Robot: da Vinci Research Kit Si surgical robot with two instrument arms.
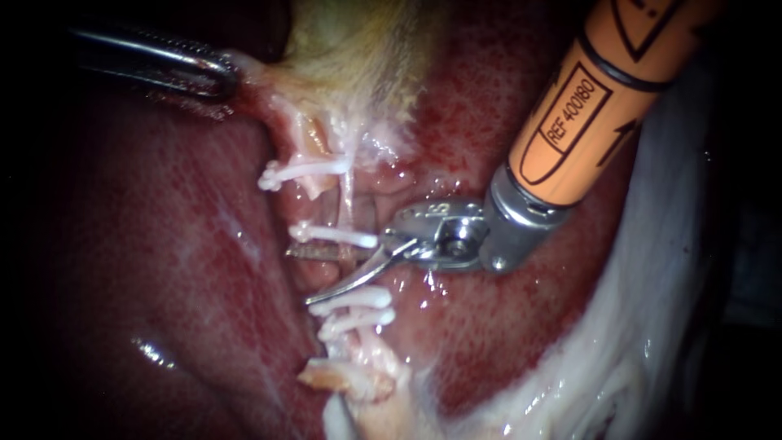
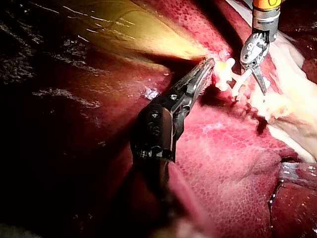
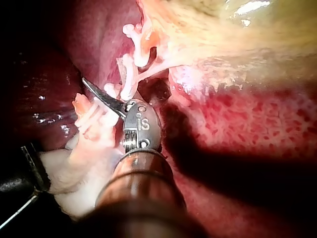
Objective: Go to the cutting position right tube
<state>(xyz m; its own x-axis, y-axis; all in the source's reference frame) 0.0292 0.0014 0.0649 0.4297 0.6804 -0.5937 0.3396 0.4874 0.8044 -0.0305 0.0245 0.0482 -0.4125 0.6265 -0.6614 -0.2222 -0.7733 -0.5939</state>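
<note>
The pale, glistening tube (image 1: 319, 208) runs top to bottom from the yellowish gallbladder (image 1: 358, 49), crossed by white clips (image 1: 336, 235). The right instrument (image 1: 303, 275) holds slim curved steel blades parted astride it. The left instrument (image 1: 216, 77) pinches the gallbladder's edge.

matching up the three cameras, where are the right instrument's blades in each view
Endoscope view: right instrument at centre, blades open between two white clips.
Left wrist view: right instrument ahead of the left instrument, just past the clips.
Right wrist view: right instrument is its own, one blade showing, against the clips.
Shared landmark: the white clips.
</note>
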